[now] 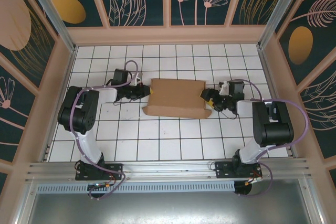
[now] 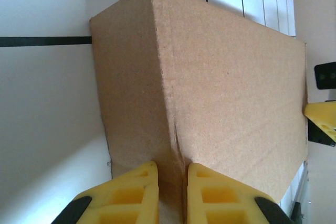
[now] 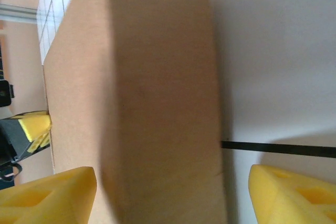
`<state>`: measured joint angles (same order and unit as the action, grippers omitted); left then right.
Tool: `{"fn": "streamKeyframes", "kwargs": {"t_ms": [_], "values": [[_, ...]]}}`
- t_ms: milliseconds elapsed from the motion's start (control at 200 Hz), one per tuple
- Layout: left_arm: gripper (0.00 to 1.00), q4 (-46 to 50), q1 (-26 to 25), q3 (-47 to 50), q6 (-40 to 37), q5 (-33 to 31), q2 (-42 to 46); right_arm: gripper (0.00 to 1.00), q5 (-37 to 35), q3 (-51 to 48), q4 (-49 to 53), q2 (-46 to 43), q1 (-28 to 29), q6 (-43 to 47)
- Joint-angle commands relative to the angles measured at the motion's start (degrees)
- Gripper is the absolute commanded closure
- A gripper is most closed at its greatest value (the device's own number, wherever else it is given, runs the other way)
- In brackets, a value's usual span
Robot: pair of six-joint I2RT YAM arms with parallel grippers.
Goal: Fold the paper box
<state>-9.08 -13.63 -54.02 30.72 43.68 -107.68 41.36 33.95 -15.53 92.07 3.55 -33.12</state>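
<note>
- Shallow rectangular plain brown cardboard paper box [image 1: 176,98] sits near the middle of the white tiled table [image 1: 157,140], long side running left to right, between the 2 arms. It looks closed up: flat top panel, side walls upright, small flaps sticking out at the 2 front corners seen from above.
- Left gripper [image 1: 143,92] is at the box's left end. In the left wrist view [image 2: 172,195] its 2 yellow fingers [image 2: 134,192] are drawn close together with a narrow ridge of cardboard between them, right on the creased corner edge of the box [image 2: 220,93]. Reads as a pinch on that edge.
- Probable reason: squeezing the crease sharpens the fold and anchors the box so it cannot slide.
- Right gripper [image 1: 209,98] is at the opposite end. In the right wrist view [image 3: 170,198] the jaws are spread wide, 1 finger on each side of the end of the box [image 3: 157,103]. The right-hand finger is apart from the cardboard, bare table showing between. Contact at the other finger cannot be told; the picture is blurred.
- Probable reason: straddling the end to close on it or to square it up.
- Judgement: folding looks nearly done; what remains is pressing the ends and corners.
- Risk: an uneven squeeze could skew or dent the thin wall.
</note>
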Motion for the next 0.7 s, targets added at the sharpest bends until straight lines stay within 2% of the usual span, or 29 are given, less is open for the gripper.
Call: {"fn": "streamKeyframes", "kwargs": {"t_ms": [0,140,230,330,400,435,545,616,696], "values": [[0.94,3.22,1.94,2.02,1.36,-0.28,-3.30,0.23,3.06,-2.40,-4.06,-1.53,-1.72,-3.78],[0.97,5.05,2.11,1.21,0.85,0.26,-4.46,0.22,7.27,-4.28,-9.20,-0.60,-2.09,-7.37],[0.98,6.03,2.13,0.77,0.42,0.37,-5.23,0.23,12.33,-5.27,-16.38,1.58,-1.74,-12.67],[1.00,6.79,2.14,0.21,-0.04,0.98,-6.13,0.29,16.52,-5.61,-24.37,4.38,0.18,-19.15],[0.99,7.87,2.14,-0.46,-0.67,0.70,-6.05,0.35,16.47,-4.91,-24.68,4.10,1.51,-19.96],[0.96,8.81,2.18,-0.96,-1.23,0.21,-5.67,0.38,15.53,-4.91,-23.76,3.02,1.85,-19.69],[0.78,12.49,2.12,-2.91,-3.50,-4.02,-2.02,0.45,12.71,-4.01,-17.18,-0.73,1.85,-17.03],[0.64,14.76,2.14,-3.69,-4.41,-8.39,1.45,0.50,11.00,-2.76,-11.23,-2.67,1.90,-15.05],[0.55,16.69,2.16,-3.92,-4.55,-15.07,6.55,0.52,9.82,-2.14,-6.63,-4.23,1.90,-15.18]]}}
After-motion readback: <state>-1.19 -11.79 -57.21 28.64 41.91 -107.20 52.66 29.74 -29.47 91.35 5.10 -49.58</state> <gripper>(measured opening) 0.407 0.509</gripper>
